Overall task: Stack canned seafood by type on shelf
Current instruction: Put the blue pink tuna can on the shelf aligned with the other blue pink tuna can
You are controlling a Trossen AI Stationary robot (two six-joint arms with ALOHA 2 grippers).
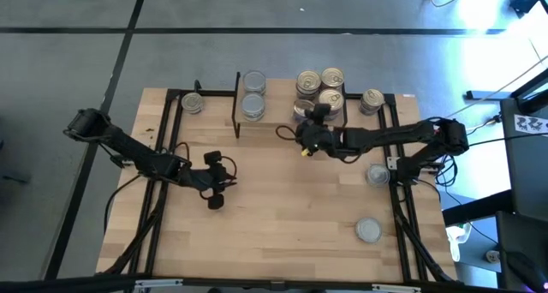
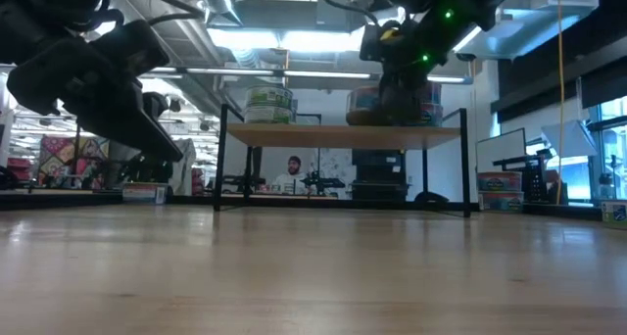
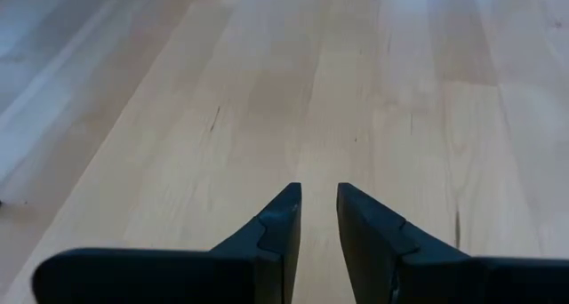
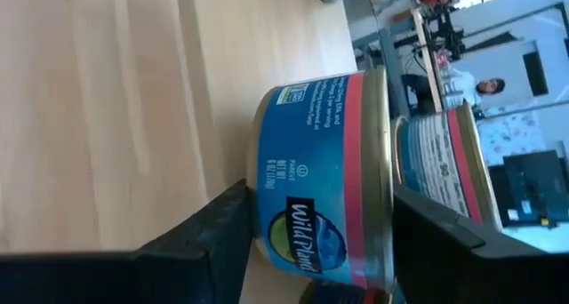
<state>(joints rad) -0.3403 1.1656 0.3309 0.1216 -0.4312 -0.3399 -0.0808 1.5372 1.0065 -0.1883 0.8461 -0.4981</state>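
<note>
fingers of the right gripper (image 4: 320, 242) straddle a blue-labelled can (image 4: 324, 175) on the shelf (image 1: 282, 115), seemingly placing it beside matching tins.

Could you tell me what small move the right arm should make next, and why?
Probably open the right claw a little and back away. Its fingers flank a blue can already resting on the shelf beside the other gold-lid cans, so the placing looks done.
</note>
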